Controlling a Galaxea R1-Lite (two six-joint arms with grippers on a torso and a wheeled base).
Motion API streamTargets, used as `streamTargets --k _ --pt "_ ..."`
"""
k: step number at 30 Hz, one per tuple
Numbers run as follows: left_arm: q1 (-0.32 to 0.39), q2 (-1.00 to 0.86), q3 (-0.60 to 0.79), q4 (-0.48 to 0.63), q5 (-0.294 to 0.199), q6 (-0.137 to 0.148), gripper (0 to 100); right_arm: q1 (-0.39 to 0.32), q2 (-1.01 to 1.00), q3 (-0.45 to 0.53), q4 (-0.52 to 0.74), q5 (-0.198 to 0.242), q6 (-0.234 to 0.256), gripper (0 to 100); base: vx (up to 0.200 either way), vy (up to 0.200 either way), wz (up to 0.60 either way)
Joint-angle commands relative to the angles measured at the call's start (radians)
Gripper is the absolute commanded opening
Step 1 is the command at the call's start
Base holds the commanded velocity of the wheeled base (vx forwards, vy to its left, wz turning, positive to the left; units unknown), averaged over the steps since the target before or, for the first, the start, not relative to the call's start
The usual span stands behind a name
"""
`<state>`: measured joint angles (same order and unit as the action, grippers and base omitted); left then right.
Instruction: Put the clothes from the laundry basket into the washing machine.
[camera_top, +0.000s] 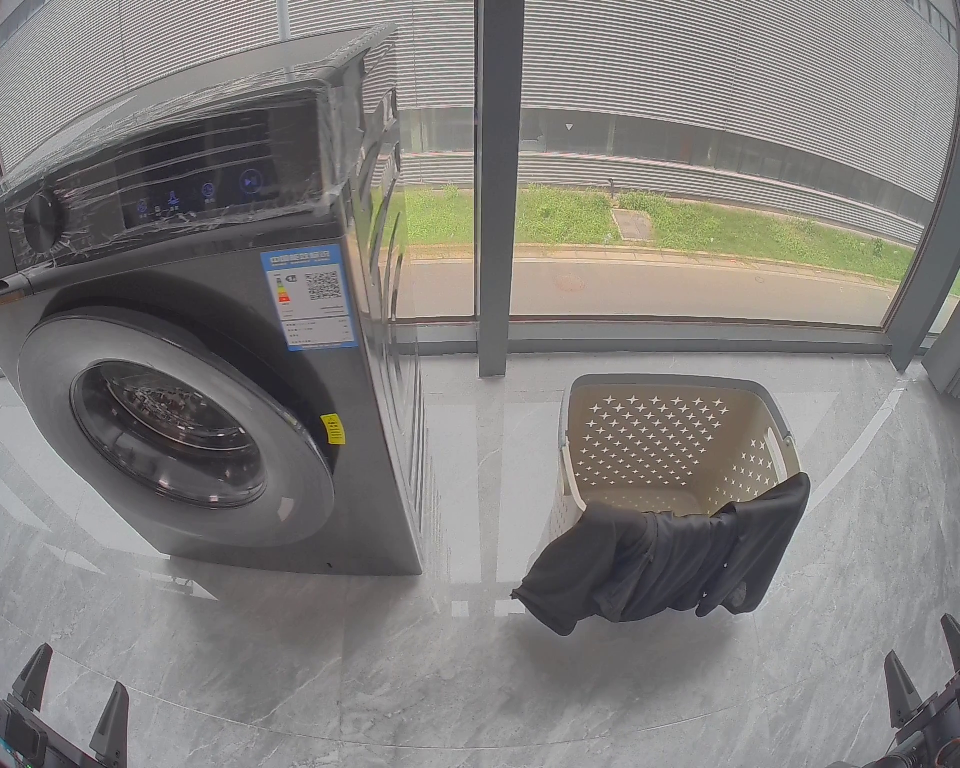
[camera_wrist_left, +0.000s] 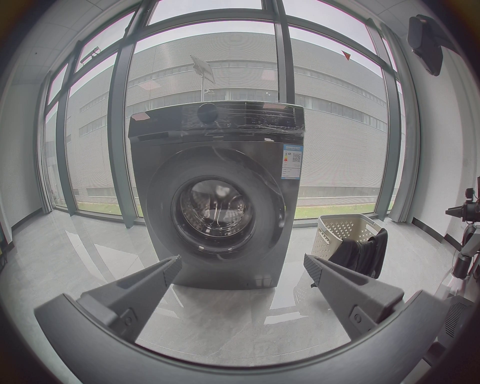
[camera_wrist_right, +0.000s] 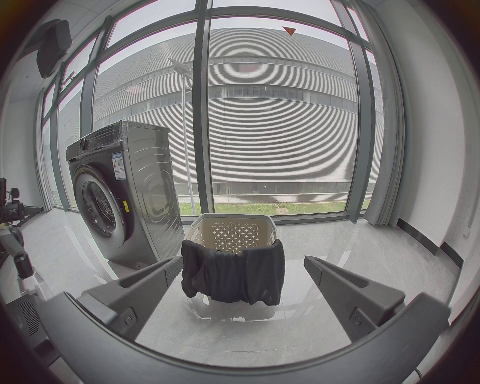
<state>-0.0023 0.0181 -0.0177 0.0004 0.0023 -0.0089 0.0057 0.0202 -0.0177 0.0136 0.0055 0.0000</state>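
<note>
1. Head view: the left jaws stood apart and held nothing, high above the floor.
2. The right jaws also stood apart and held nothing, well apart from the left pair.
3. The washer stood ahead of the left jaws, well apart from them, with its round door shut.
4. The basket stood ahead of the right jaws, off toward the left pair and nearer the right.
5. A dark garment hung over the basket rim on the side facing the jaws, one end draping down outside toward the floor.
6. A window ran beyond the washer and basket, on the side away from both jaws.
7. Left wrist view: the left jaws were spread wide, and the washer showed straight ahead through the gap, its door shut.
8. The basket lay beyond the jaw on the right arm's side, beside the washer, with the garment over its near rim.
9. Right wrist view: the right jaws were spread wide, and the basket showed straight ahead through the gap.
10. The garment covered the basket wall facing the jaws, apart from both.
11. The washer stood beyond the jaw on the left arm's side, just beside the basket.
</note>
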Motion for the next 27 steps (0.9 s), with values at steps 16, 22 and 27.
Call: streamTargets --k 16,22,27 --pt "0.001 -0.017 0.018 0.000 0.001 -0.002 100 0.000 0.000 0.012 0.000 -0.001 0.000 100 0.000 -0.200 0.00" --pt "-0.001 -0.017 0.018 0.000 0.001 0.000 100 0.000 0.000 0.012 0.000 0.001 0.000 100 0.000 -0.200 0.00" --pt "0.001 -0.017 0.018 0.000 0.001 0.000 100 0.000 0.000 0.012 0.000 -0.001 0.000 100 0.000 -0.200 0.00"
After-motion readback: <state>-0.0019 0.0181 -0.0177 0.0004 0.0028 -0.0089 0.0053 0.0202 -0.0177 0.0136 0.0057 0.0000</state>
